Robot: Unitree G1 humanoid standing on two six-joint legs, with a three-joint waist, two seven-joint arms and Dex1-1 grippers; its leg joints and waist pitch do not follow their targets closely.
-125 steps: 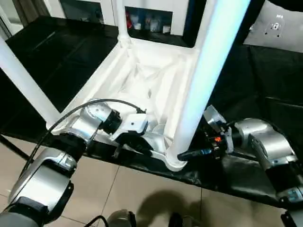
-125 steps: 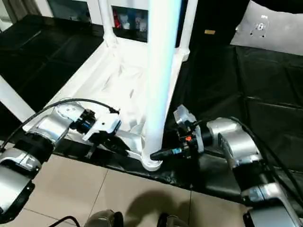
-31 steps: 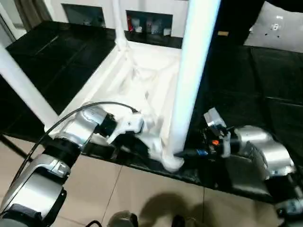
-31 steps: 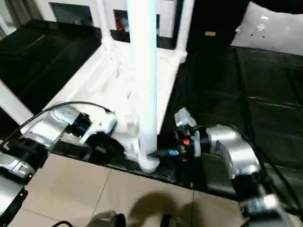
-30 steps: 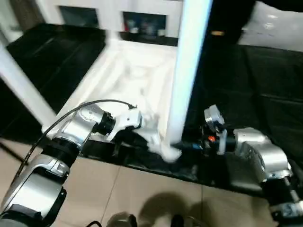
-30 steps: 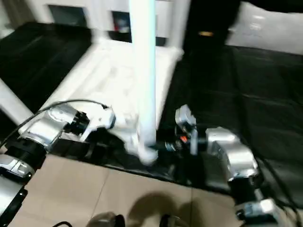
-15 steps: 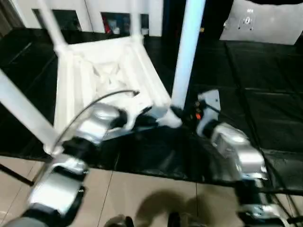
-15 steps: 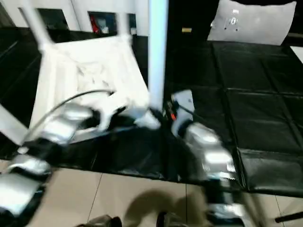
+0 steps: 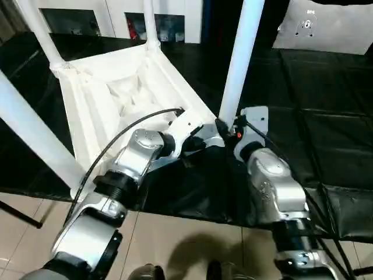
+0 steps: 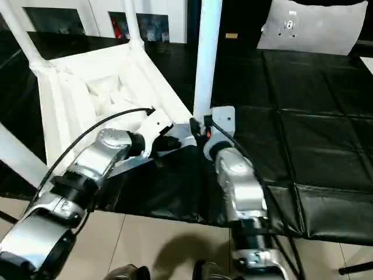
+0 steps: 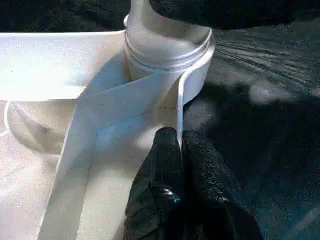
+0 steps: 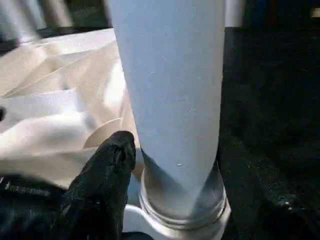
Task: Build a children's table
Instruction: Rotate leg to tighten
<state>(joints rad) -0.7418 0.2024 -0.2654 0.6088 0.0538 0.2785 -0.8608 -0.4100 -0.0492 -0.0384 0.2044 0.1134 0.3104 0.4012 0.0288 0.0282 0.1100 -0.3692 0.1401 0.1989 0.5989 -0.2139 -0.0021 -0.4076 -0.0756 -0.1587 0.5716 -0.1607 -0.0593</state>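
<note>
The upturned children's table (image 9: 119, 96) on the black mat (image 9: 332, 140) has swung round since earlier, its near corner now pointing right. The left gripper (image 11: 178, 145) pinches the rim by the corner socket. The right gripper (image 12: 107, 170) is at that leg (image 9: 240, 58); I can't tell its spread. No legible writing.

Table turned on the mat.
Table (image 9: 111, 93) now sits rotated, near corner with leg (image 9: 239, 58) swung toward centre; both arms moved inward, left gripper (image 11: 179, 142) and right gripper (image 9: 224, 129) closer together.
</note>
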